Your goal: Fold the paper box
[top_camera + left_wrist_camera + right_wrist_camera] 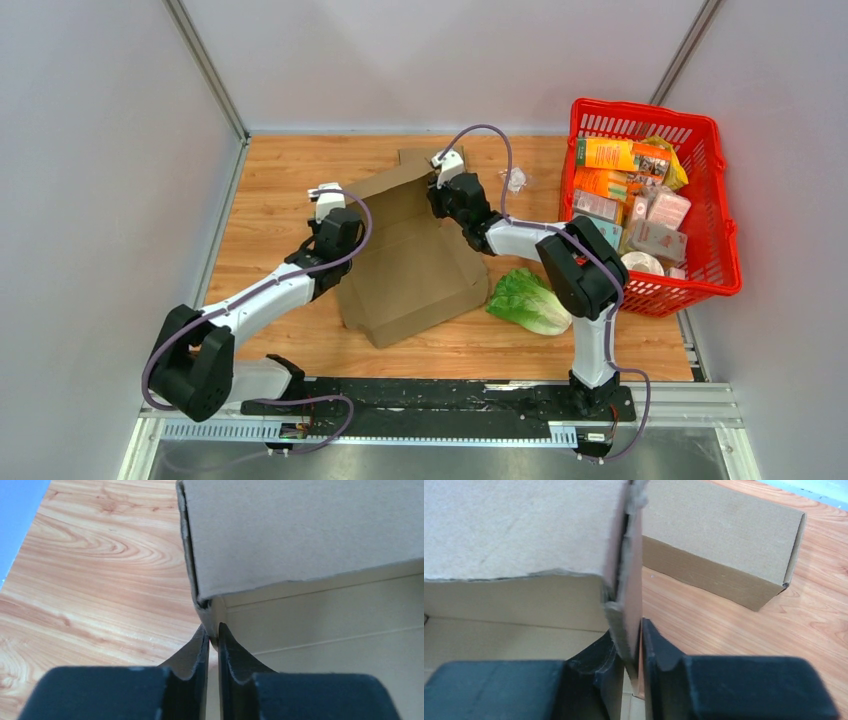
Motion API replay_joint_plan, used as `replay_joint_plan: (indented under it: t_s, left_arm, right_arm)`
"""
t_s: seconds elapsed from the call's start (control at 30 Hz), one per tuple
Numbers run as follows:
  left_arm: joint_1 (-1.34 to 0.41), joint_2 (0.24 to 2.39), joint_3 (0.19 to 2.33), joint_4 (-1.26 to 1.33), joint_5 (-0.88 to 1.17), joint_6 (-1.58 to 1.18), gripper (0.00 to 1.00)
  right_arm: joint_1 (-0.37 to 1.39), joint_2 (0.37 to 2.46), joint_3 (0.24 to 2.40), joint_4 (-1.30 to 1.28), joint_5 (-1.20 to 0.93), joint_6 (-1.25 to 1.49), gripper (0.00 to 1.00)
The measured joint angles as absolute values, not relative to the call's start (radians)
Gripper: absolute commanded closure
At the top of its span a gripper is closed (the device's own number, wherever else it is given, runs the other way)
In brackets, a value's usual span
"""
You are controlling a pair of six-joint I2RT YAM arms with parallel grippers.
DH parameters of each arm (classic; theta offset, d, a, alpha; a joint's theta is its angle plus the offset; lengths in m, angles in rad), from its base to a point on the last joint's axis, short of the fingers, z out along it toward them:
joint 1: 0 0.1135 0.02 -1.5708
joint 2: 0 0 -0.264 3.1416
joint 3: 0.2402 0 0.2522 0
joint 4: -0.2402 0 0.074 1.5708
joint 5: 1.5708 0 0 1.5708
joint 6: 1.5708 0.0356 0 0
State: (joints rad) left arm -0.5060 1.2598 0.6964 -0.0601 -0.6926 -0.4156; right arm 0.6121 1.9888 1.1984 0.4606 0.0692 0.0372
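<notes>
A brown cardboard box (pixel 410 260) lies partly folded in the middle of the wooden table. My left gripper (pixel 335 215) is shut on the box's left side wall; in the left wrist view the wall's edge (pixel 212 622) sits pinched between the black fingertips (pixel 200 647). My right gripper (pixel 447 195) is slightly open around the box's right side wall at the far corner; in the right wrist view the upright cardboard wall (pixel 629 615) runs down between the fingers (pixel 654 645). A folded panel (pixel 719 545) of the box shows beyond it.
A red basket (pixel 720 215) full of packaged groceries stands at the right. A green lettuce (pixel 528 300) lies on the table just right of the box. A small clear wrapper (pixel 516 180) lies near the basket. Grey walls enclose the table.
</notes>
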Motion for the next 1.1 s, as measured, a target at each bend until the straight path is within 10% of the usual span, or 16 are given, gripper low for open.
replay_joint_plan:
  t_s: [0.17,0.23,0.27,0.57,0.63,0.67,0.77,1.0,1.1]
  left_arm:
    - [-0.505,1.270,0.697,-0.007,-0.714,-0.399,1.00]
    - [-0.506,1.270,0.697,0.008,-0.715,-0.396,1.00]
    - [-0.508,1.270,0.695,0.017,-0.715,-0.394,1.00]
    - [-0.516,1.226,0.653,0.019,-0.743,-0.422,1.00]
    - [-0.516,1.221,0.646,0.014,-0.746,-0.440,1.00]
    - [-0.516,1.221,0.646,0.011,-0.747,-0.445,1.00]
    - [-0.517,1.220,0.646,-0.008,-0.741,-0.472,1.00]
    - [-0.535,1.215,0.648,-0.061,-0.742,-0.538,1.00]
    - [-0.534,1.196,0.648,-0.096,-0.741,-0.562,0.78]
  right_arm:
    - [0.623,1.989,1.200,0.452,0.106,0.088,0.69]
    - [0.640,1.993,1.213,0.442,0.164,0.118,0.79]
    - [0.649,1.998,1.221,0.439,0.193,0.129,1.00]
    - [0.746,2.088,1.341,0.403,0.507,0.161,1.00]
    - [0.752,2.091,1.348,0.392,0.543,0.170,0.83]
    - [0.753,2.091,1.349,0.381,0.550,0.176,0.46]
    - [0.751,2.061,1.332,0.344,0.562,0.194,0.10]
    - [0.725,1.818,1.240,-0.090,0.448,0.280,0.00]
    - [0.695,1.687,1.206,-0.290,0.316,0.310,0.00]
